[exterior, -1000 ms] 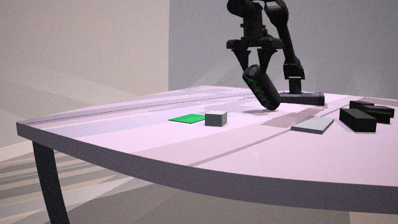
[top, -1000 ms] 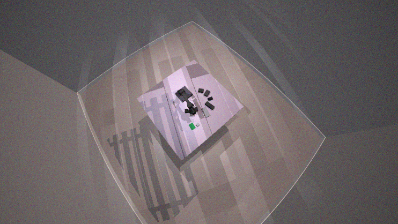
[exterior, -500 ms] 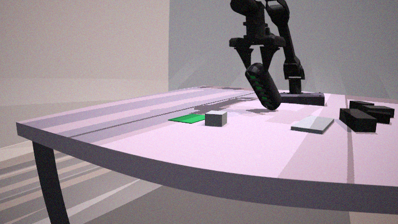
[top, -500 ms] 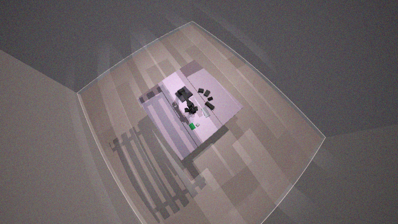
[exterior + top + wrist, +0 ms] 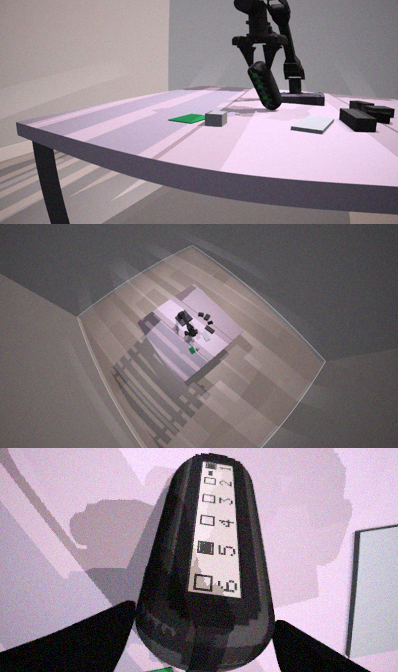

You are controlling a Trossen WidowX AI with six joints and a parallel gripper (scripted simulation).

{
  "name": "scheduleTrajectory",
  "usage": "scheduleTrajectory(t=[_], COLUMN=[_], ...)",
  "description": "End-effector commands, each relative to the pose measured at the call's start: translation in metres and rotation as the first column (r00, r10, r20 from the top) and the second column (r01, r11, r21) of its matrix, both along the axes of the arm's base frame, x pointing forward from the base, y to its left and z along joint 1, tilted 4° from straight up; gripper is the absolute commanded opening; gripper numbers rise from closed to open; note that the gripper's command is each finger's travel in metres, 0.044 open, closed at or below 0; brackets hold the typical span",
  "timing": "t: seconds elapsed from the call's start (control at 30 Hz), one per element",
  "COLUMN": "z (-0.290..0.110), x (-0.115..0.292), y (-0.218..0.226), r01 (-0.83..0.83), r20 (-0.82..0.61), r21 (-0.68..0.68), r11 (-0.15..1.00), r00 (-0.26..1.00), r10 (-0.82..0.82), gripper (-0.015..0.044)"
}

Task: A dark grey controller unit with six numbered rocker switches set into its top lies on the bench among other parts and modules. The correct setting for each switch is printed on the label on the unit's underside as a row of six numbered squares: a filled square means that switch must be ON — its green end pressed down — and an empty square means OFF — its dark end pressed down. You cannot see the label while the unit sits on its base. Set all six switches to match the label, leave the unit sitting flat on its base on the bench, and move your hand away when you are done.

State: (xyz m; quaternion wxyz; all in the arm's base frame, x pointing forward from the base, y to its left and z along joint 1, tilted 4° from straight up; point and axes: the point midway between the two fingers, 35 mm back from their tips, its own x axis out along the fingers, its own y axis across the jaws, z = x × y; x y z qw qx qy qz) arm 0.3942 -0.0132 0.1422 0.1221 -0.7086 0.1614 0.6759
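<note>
The dark grey controller unit point(image 5: 268, 89) point(image 5: 251, 568) hangs above the bench, steeply tilted with one end low. My gripper point(image 5: 259, 66) point(image 5: 205, 619) is shut on its upper end, one finger on each side. In the wrist view the underside label point(image 5: 215, 538) faces the camera: squares 1 and 5 are filled; 2, 3, 4 and 6 are empty. A small dark mark lies between squares 1 and 2. In the exterior view the switch side faces left, with green parts showing; the switch settings are too small to read.
A green plate point(image 5: 192, 350) point(image 5: 189, 118) lies beside a small grey block point(image 5: 197, 349) point(image 5: 215, 118). A pale flat panel point(image 5: 205, 336) point(image 5: 313, 124) point(image 5: 375, 593) lies on the other side. Several dark blocks stand beyond it, including a long one point(image 5: 209, 329) point(image 5: 358, 120).
</note>
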Motion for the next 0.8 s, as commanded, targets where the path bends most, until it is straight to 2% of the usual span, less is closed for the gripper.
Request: scheduleTrajectory(t=[0.0,0.77], z=[0.0,0.003], x=[-0.006,-0.022], y=[0.003,0.01], r01=[0.001,0.001], r20=[-0.008,-0.009], r21=[0.0,0.001], r11=[1.0,1.0], r00=[1.0,1.0], r10=[-0.001,-0.001], gripper=[0.0335,0.0335])
